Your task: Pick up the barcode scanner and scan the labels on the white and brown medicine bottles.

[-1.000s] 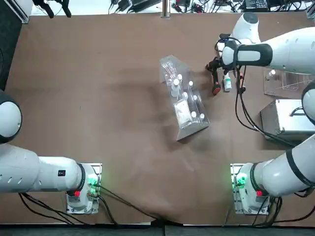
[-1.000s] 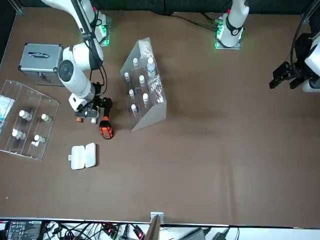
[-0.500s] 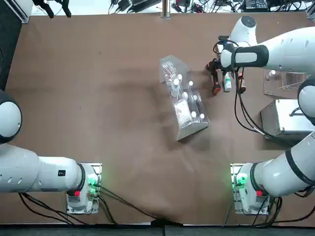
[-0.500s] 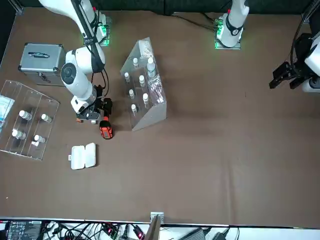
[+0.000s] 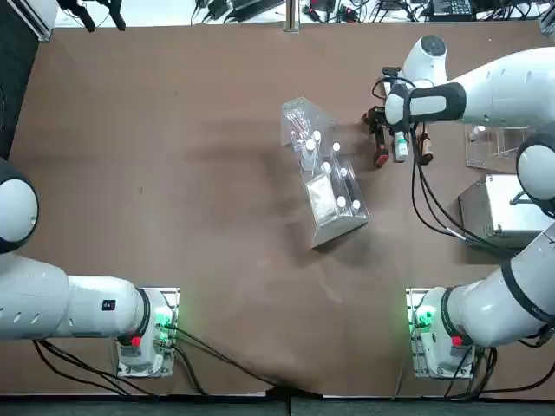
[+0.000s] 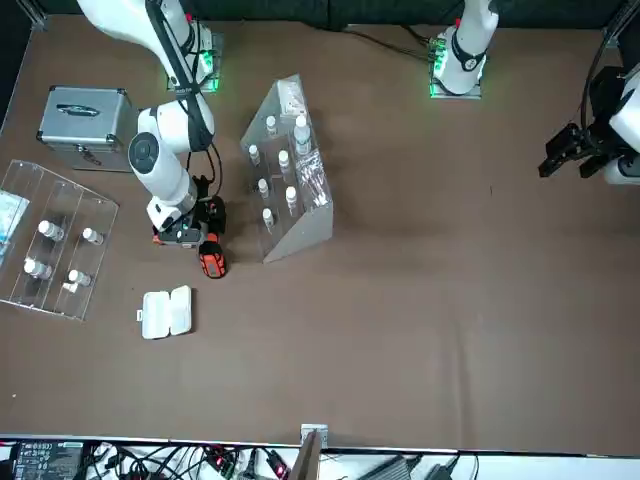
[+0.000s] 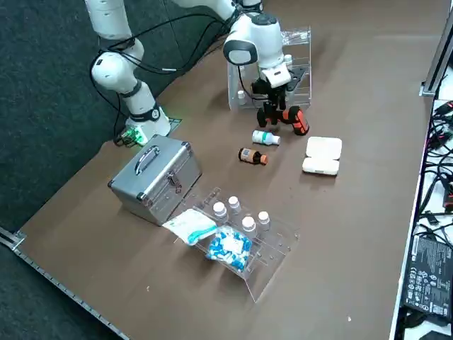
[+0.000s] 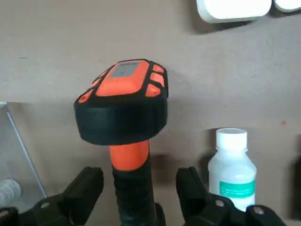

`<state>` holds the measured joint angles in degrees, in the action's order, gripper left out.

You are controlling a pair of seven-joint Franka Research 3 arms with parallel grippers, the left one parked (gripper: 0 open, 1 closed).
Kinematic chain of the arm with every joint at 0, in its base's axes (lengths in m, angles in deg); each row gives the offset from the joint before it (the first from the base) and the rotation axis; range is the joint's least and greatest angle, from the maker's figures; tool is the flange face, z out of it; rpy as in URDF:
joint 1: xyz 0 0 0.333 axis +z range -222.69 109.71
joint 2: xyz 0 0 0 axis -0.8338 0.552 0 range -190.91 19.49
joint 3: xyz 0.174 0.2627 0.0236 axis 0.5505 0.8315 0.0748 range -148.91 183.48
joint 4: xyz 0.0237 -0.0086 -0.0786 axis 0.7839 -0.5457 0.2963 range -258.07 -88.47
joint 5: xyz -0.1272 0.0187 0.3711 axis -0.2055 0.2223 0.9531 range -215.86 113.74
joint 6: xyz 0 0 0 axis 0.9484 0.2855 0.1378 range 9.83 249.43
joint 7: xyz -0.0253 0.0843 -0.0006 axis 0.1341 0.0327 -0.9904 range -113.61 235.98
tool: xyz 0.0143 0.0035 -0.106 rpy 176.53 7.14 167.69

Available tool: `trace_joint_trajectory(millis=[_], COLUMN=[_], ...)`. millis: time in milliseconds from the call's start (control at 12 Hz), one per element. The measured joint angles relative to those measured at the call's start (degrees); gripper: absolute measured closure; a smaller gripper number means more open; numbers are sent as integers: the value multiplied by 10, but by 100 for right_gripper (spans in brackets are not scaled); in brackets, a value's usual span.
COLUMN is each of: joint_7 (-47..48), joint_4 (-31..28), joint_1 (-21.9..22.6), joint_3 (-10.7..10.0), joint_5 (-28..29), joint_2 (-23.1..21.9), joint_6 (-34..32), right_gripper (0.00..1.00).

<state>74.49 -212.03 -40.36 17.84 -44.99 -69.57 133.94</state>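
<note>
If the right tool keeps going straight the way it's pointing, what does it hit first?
Most likely the barcode scanner: its handle stands between the open fingers of the right tool, apparently not yet gripped. The white bottle lies just beside that line.

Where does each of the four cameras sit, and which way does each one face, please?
Top: overhead, looking down; both arm bases at the bottom, right gripper over the barcode scanner.
Front: across the table, facing the robot; the right arm at picture left.
Right side: raised at the robot's right, looking diagonally over the silver case.
Right wrist: on the right arm, looking along its open fingers straddling the scanner's handle.
Shared: top and wrist both show the white bottle beside the scanner.
</note>
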Motion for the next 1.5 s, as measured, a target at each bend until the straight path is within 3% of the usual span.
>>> trace_joint_trajectory(millis=[333,417,667,1167,1500], joint_7=[1,1,1,1,6], joint_4=[0,0,3,11,19], joint_1=[4,4,5,5,4], joint_3=[0,0,0,-3,-7], joint_5=[0,0,0,0,0], joint_2=[27,33,39,28,-22], joint_6=[43,50,55,42,-19], right_gripper=[9,17,56,57,57])
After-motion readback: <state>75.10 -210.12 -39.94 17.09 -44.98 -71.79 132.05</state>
